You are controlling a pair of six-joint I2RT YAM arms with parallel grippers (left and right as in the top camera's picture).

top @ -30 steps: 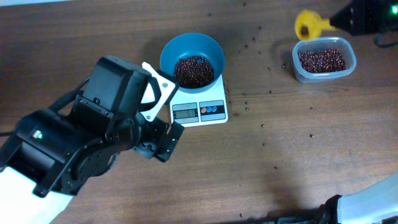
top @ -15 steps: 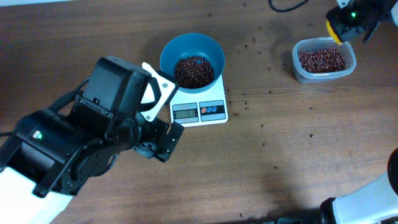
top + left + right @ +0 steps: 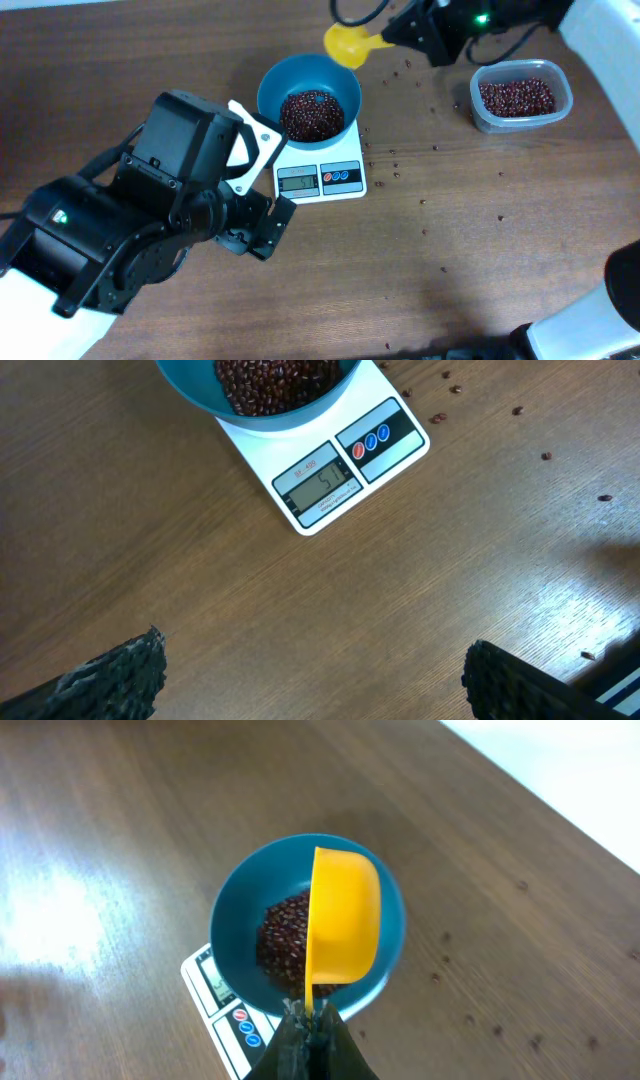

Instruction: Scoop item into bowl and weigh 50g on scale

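Observation:
The teal-blue bowl (image 3: 308,98) holds dark reddish-brown beans (image 3: 310,113) and stands on the white scale (image 3: 320,178). The bowl (image 3: 240,910) and scale (image 3: 225,1010) also show in the right wrist view, the scale (image 3: 330,470) in the left wrist view too. My right gripper (image 3: 312,1018) is shut on the handle of a yellow scoop (image 3: 343,925), held over the bowl's far right rim; the scoop (image 3: 343,43) looks empty. My left gripper (image 3: 315,670) is open and empty above bare table, in front of the scale.
A clear plastic tub (image 3: 520,97) with more beans stands at the far right. Loose beans (image 3: 395,160) lie scattered on the wooden table right of the scale. My left arm's bulk (image 3: 140,230) covers the front left of the table.
My right gripper has carried the yellow scoop left from beside the clear tub to above the bowl's far rim. The left arm has not moved.

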